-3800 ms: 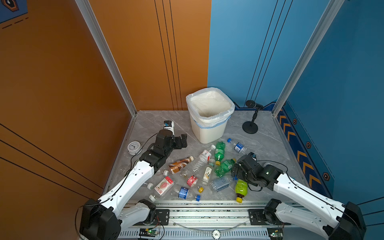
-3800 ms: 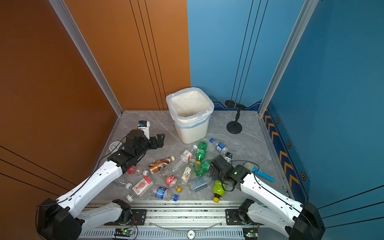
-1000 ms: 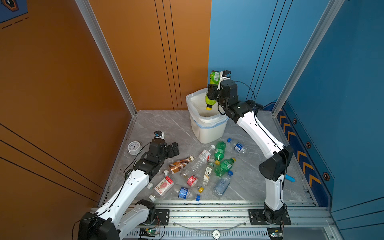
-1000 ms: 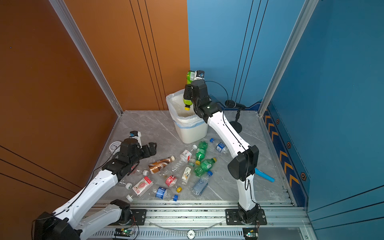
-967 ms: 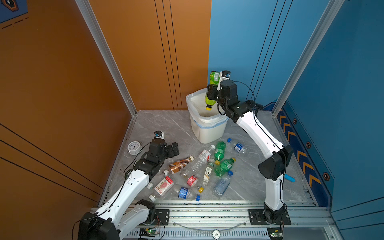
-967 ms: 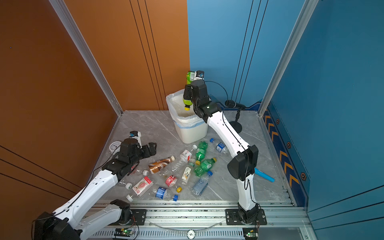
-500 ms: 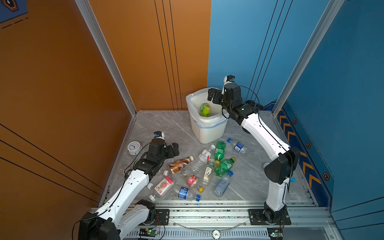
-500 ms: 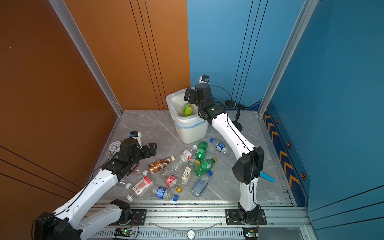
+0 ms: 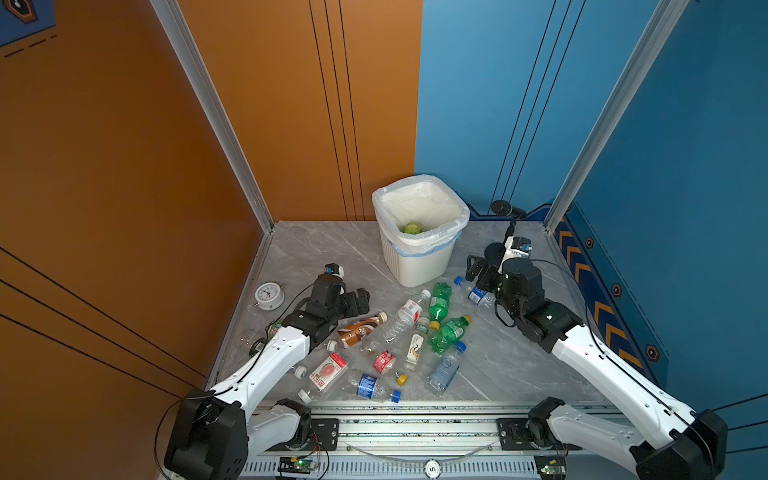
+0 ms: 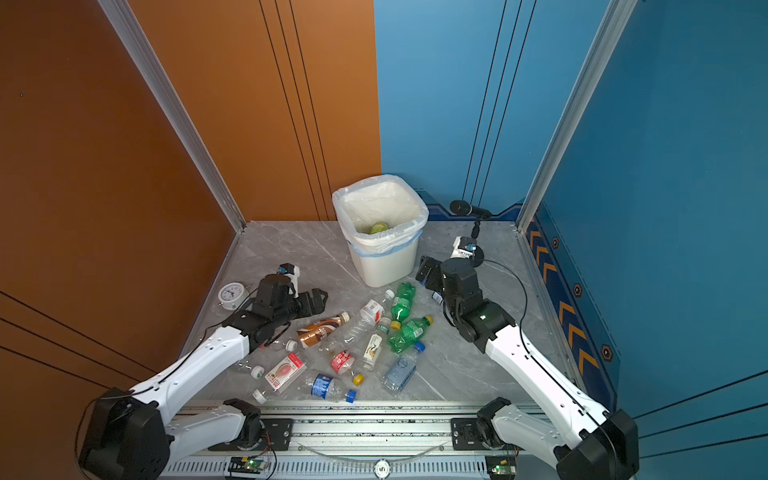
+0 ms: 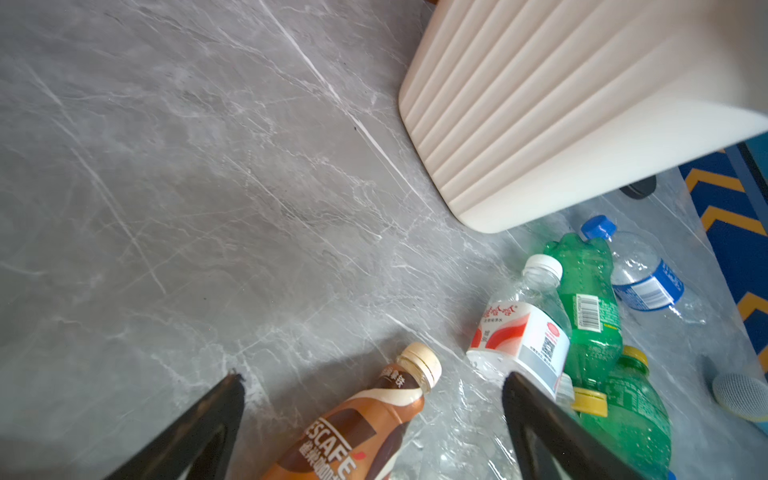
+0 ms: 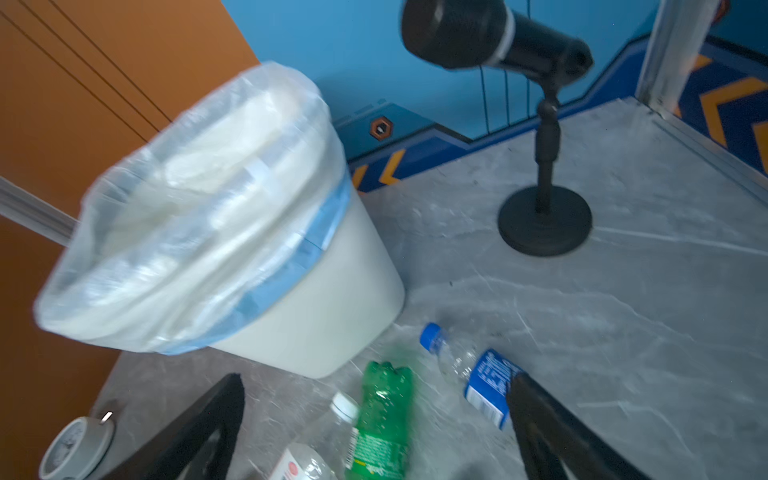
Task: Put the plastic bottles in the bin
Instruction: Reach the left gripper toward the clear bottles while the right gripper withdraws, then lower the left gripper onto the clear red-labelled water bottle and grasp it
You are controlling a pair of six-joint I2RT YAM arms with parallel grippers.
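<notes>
The white ribbed bin stands at the back of the floor, with a lime bottle lying inside. Several plastic bottles lie scattered in front of it: a brown one, green ones and a clear blue-labelled one. My left gripper is open and empty just above the brown bottle's cap end. My right gripper hangs open and empty to the right of the bin, over the blue-labelled bottle.
A white alarm clock sits by the left wall. A black microphone on a round stand is behind my right gripper. A toy microphone head lies beyond the green bottles. The metal rail borders the front.
My right gripper opened above the bin and the lime bottle dropped in. That arm then swung out over the floor right of the bin. The left arm moved lower.
</notes>
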